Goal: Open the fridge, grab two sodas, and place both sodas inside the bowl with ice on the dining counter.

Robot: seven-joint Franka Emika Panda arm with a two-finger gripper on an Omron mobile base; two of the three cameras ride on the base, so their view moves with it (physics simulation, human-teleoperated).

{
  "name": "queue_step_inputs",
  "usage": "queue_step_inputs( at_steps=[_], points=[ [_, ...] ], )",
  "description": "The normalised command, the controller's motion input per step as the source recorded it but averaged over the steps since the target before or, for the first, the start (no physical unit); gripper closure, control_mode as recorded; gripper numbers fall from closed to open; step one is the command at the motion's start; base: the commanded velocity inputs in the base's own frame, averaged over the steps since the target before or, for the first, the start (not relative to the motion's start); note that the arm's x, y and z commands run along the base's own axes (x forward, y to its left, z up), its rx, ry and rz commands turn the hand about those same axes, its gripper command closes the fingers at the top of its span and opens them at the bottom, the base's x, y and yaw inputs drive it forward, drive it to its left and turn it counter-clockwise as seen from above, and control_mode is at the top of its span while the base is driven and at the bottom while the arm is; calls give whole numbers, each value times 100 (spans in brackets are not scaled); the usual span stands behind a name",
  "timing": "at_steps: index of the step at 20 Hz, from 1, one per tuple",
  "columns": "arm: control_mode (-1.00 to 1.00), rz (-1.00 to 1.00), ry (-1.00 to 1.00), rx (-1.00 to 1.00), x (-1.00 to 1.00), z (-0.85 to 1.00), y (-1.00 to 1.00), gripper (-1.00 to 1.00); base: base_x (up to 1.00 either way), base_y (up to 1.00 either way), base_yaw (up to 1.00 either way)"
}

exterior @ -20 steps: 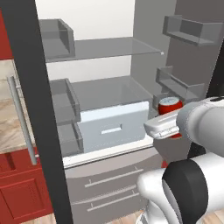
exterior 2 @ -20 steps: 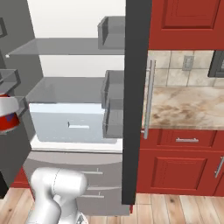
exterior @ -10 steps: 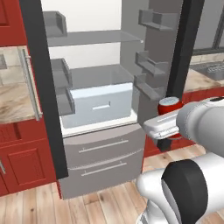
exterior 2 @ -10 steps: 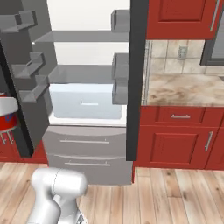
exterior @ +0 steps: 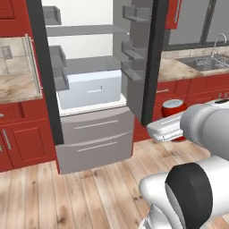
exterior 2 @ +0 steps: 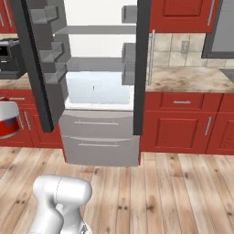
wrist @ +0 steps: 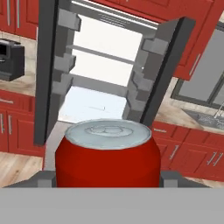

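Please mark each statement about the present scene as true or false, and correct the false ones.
1. The gripper holds a red soda can between its fingers. True.
2. Both upper doors of the fridge are closed. False: both stand open, showing the white interior.
3. The can in the gripper lies on its side. False: it is upright, silvery top up.
4. The two bottom fridge drawers are shut. True.
5. The floor is grey tile. False: it is wooden planks.
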Motion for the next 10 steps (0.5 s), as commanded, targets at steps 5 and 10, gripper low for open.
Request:
queue_step_inputs(
  at_steps=[5,10],
  points=[
    [100,0,0,0,0,0,0,100,-100,49,-4],
    [100,0,0,0,0,0,0,100,-95,83,-15]
  ],
)
